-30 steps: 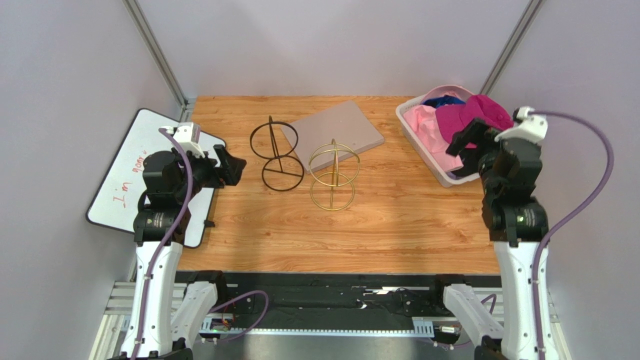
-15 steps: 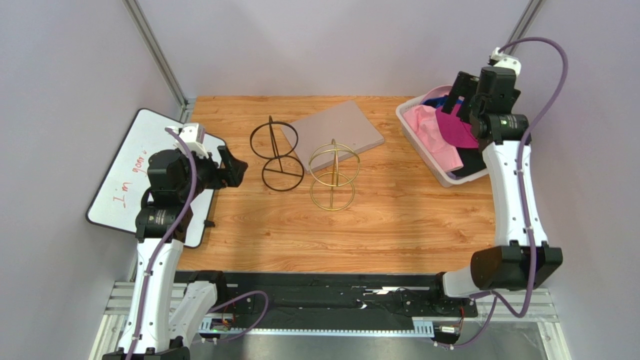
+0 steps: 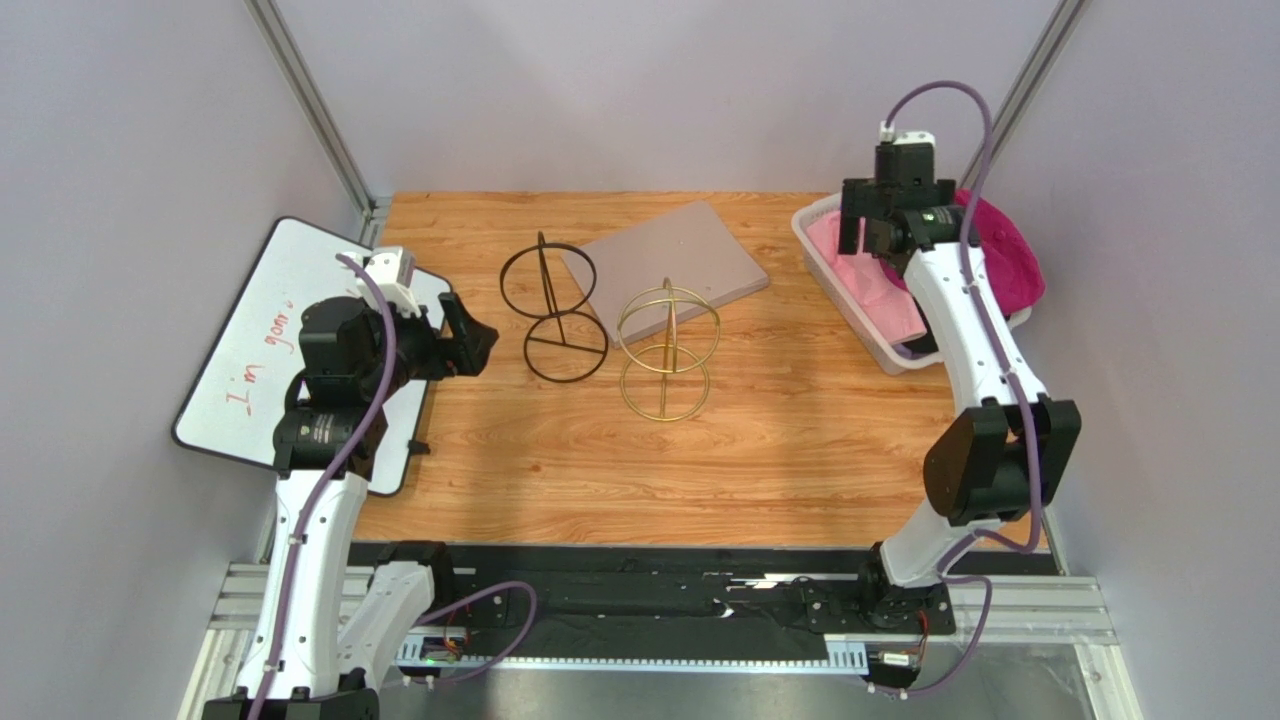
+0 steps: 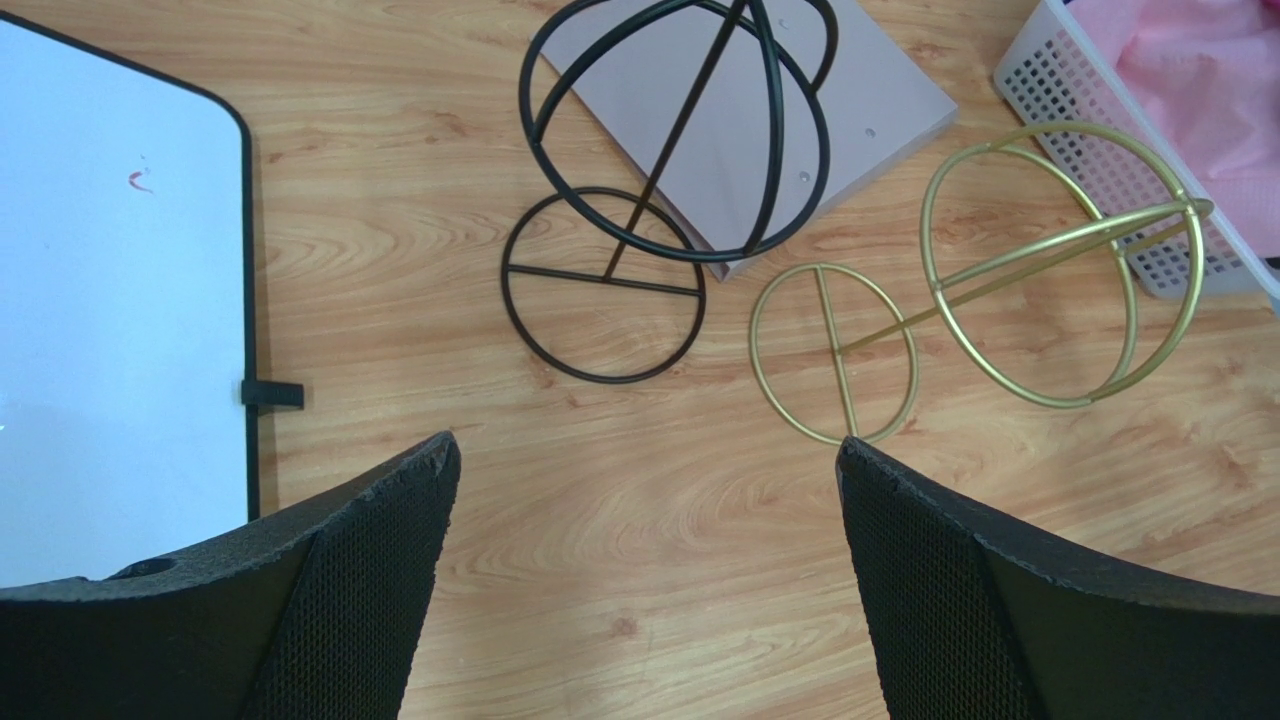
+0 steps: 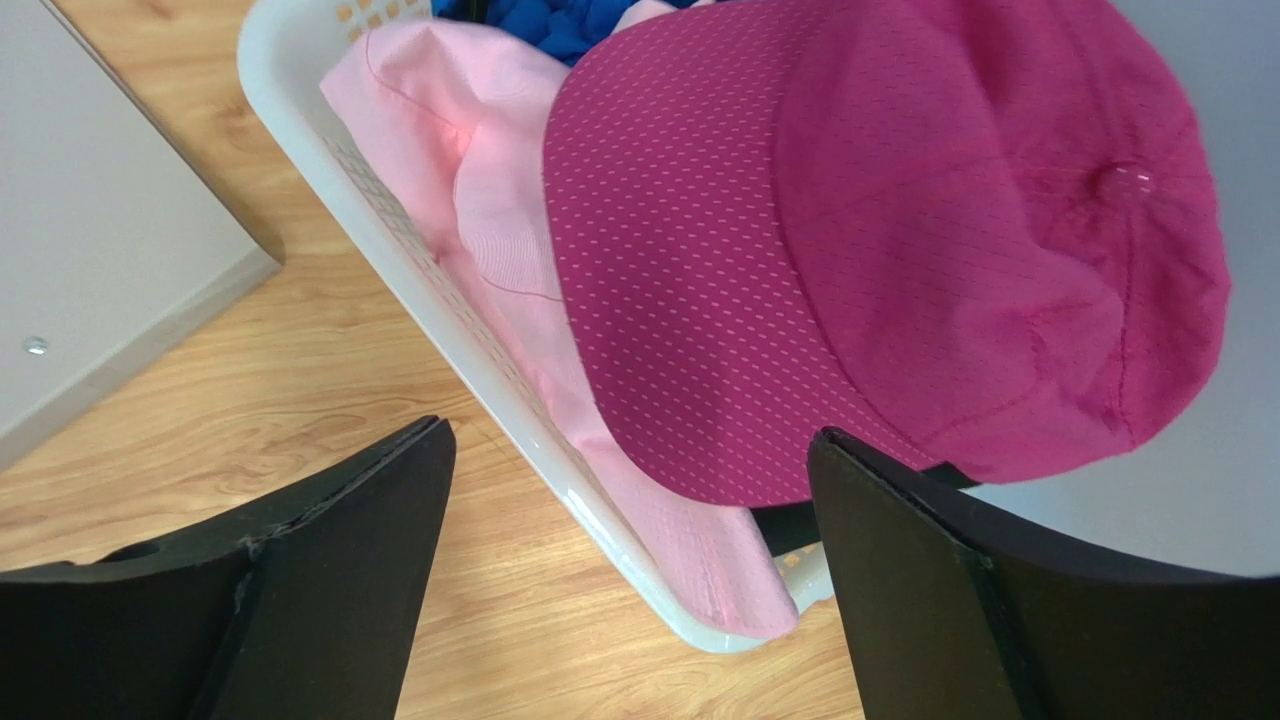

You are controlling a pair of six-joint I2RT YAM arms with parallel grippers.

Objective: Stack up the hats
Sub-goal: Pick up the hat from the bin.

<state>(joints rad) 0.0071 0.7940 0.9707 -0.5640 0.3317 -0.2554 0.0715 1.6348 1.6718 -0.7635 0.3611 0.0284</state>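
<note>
Reaching for the first hat is where I judge we are. From overhead, my right arm [image 3: 974, 338] is stretched out over the white basket [image 3: 845, 282] at the far right corner of the counter [image 3: 781, 420], its jaws spread and gripping nothing. The left arm [image 3: 334, 360] hovers by the whiteboard [image 3: 248, 353], jaws wide, nothing held. On the left wrist view, open jaws frame the wood, with the black wire frame [image 4: 676, 150] and the gold wire frame [image 4: 1052, 263] beyond, neither wearing a hat. On the right wrist view, the jaws stand apart above the basket [image 5: 394, 225]. It holds the magenta cap [image 5: 902, 225] on top, a pink cloth [image 5: 451, 135] beneath and something blue [image 5: 559, 18] behind. Nothing is stacked yet. Next I'd drop and pinch the magenta brim without snagging the pink cloth.
</note>
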